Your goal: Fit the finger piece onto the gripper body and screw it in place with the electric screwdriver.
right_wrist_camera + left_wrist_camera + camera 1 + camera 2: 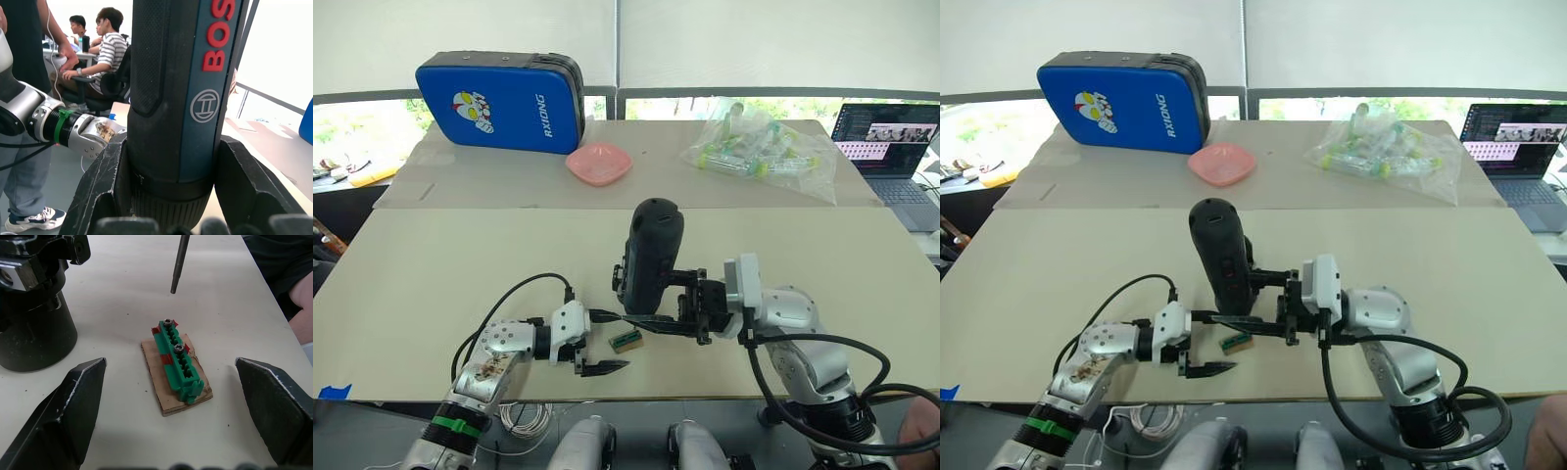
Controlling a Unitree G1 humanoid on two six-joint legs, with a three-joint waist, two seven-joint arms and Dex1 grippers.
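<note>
In the head views, you had the right hand [690,311] clenched around the electric screwdriver [651,257], which was held upright above the front middle of the table [431,274]. Your left hand [597,343] lay low by the front edge, its fingers spread apart and holding nothing. Between the two hands sat a small tan-and-green block [626,340], flat on the table. At the far side you had a blue case [501,101] standing closed, a pink dish [599,163] beside it that looked to hold nothing, and a clear plastic bag [759,149] filled with small tubes with green caps. A laptop [889,147] stood open at the far right.

In the left wrist view, your left hand's two fingers [63,406] framed the block [178,367] well apart, touching nothing. The block was a green terminal strip [177,360] on a tan card, with two screws seated in its slots. A thin metal bit [178,262] hung just above the far screw, not touching it. The screwdriver's black body was held above the table beside it.

In the right wrist view, your right hand's fingers [102,181] gripped the screwdriver's barrel [181,98] from both sides, red lettering on its flank. Behind it you could see the left arm [63,129], a person standing and two people seated at a desk.
</note>
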